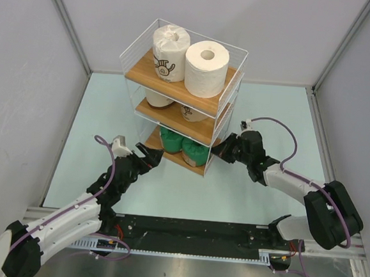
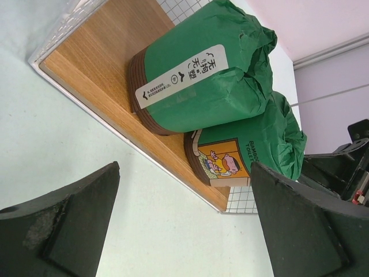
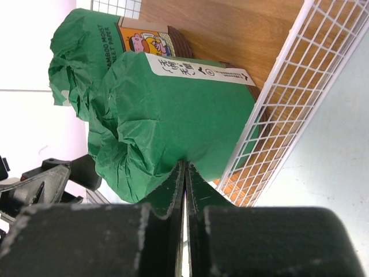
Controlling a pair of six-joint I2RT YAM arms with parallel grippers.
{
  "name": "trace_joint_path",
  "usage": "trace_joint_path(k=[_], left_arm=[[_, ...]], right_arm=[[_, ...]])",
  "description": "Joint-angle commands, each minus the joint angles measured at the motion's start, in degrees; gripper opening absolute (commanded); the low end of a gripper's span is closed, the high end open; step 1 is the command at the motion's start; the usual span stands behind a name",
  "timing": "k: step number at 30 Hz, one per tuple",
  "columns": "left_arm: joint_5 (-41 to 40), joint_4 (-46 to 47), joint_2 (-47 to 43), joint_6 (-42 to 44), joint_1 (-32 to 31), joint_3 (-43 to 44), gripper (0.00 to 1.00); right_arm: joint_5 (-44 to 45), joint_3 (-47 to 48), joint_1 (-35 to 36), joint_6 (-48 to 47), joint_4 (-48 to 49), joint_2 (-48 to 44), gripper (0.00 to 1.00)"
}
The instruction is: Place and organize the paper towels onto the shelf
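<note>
Now | left gripper [image 2: 184, 173] spread wide off shelf [image 2: 98, 52] front edge | right gripper [image 3: 184, 166] closed at its side | green rolls [image 2: 196, 81] on bottom board

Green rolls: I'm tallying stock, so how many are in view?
2, side by side on the shelf's bottom board: the white-labelled roll and the cartoon-labelled roll. None looks hidden.

Seen from above, the top board of the shelf [image 1: 139, 72] hides most of the two beige-wrapped rolls [image 1: 192, 114] on the middle tier. The middle board covers the tops of the green rolls [image 1: 171, 140]. The left arm [image 1: 49, 230] runs off the bottom corner. In the right wrist view the farther green roll [image 3: 81, 52] sits largely behind the nearer one, and its label [image 3: 199, 69] carries a cartoon. The left wrist view's lower edge cuts off the fingers [image 2: 75, 225] of the left tool [image 2: 184, 196].
</note>
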Motion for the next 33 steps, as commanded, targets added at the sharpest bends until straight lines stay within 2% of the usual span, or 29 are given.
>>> trace_joint_path(k=[1, 21, 33], left_arm=[[0.22, 0.66, 0.85, -0.84, -0.16, 0.44, 1.00], [4.44, 3.47, 4.63, 4.97, -0.51, 1.05, 1.00], [4.44, 3.21, 6.04, 5.23, -0.60, 1.76, 1.00]], right_arm=[[-0.21, 2.92, -0.60, -0.17, 2.70, 0.73, 0.02], [-1.09, 3.27, 1.25, -3.43, -7.75, -5.78, 0.02], [-3.02, 3.27, 3.89, -1.23, -6.88, -4.11, 0.02]])
